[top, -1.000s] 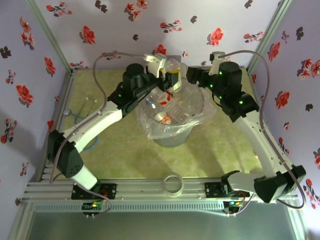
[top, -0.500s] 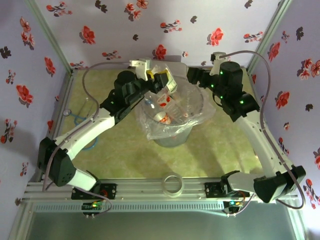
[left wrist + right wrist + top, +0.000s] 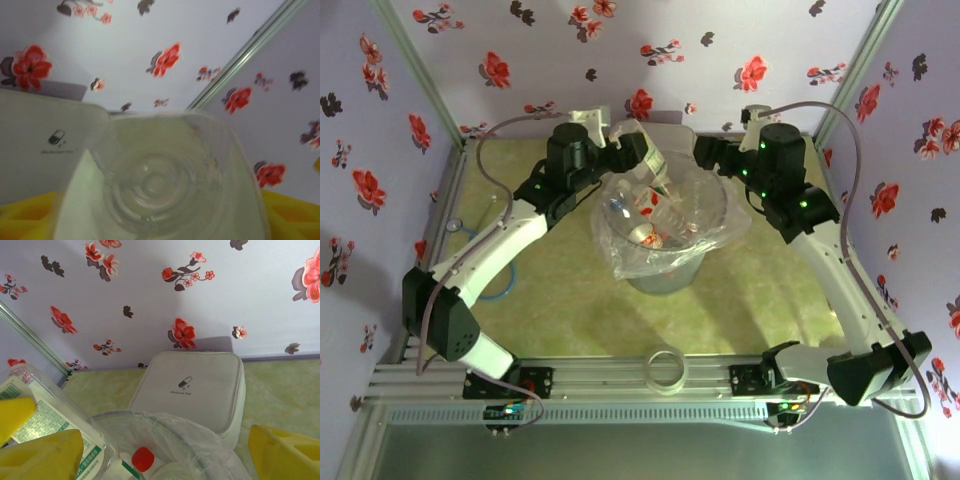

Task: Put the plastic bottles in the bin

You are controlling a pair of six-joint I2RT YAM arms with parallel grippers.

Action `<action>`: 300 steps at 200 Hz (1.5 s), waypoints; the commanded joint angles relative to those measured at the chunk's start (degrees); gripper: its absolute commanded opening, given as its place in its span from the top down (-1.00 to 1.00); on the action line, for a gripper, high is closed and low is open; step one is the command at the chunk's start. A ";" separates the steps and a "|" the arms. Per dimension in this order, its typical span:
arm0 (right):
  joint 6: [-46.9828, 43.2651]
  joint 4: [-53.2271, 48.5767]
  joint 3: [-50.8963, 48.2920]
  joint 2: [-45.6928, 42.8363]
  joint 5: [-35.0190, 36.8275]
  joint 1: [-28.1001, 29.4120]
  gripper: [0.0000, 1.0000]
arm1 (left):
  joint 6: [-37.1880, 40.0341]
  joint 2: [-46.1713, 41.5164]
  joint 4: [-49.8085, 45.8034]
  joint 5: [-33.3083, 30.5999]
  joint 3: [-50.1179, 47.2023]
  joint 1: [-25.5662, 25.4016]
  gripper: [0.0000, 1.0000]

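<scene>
**Left gripper** (image 3: 638, 150): positioned over the far rim of the bin (image 3: 724, 205), pointing toward the right gripper (image 3: 698, 150). A clear bottle (image 3: 160, 180) sits between its yellow pads (image 3: 25, 220), base toward the wrist and tilted above the bin's mouth. The bottle's sides reach both pads. Whether the jaws are clamping it or have slackened cannot be told.

**Right gripper:** level with the left one, across the same far rim. Its jaws stand wide apart, with nothing between its own pads (image 3: 285, 452). The clear bottle, green-and-white label showing, lies just beside it on the side toward the left gripper.

**Below both grippers:** the bin, lined with a crinkly transparent bag, holds several bottles (image 3: 652, 222) with red markings. One red-capped bottle (image 3: 142, 459) lies under the right gripper's parted jaws.

**Beyond both grippers:** a white box (image 3: 195, 390) lies flat by the flowered wall, just behind the bin. Contact between box and bin cannot be determined.

**Well behind the grippers, between the arm bases:** a small clear ring (image 3: 666, 368) rests on the near rail.
</scene>
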 commanded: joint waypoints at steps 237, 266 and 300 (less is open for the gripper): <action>1.32 -1.53 -3.39 -1.58 -0.29 -3.43 -0.74 | 8.01 3.06 -14.17 6.85 14.50 5.15 -0.46; 1.45 -1.90 -3.99 -2.02 -0.12 -3.67 -0.74 | 8.61 2.04 -13.25 6.78 14.89 5.16 -0.30; 1.93 -2.69 -4.86 -2.77 -0.70 -4.86 -0.74 | 9.96 1.52 -13.82 6.94 16.21 5.03 -0.20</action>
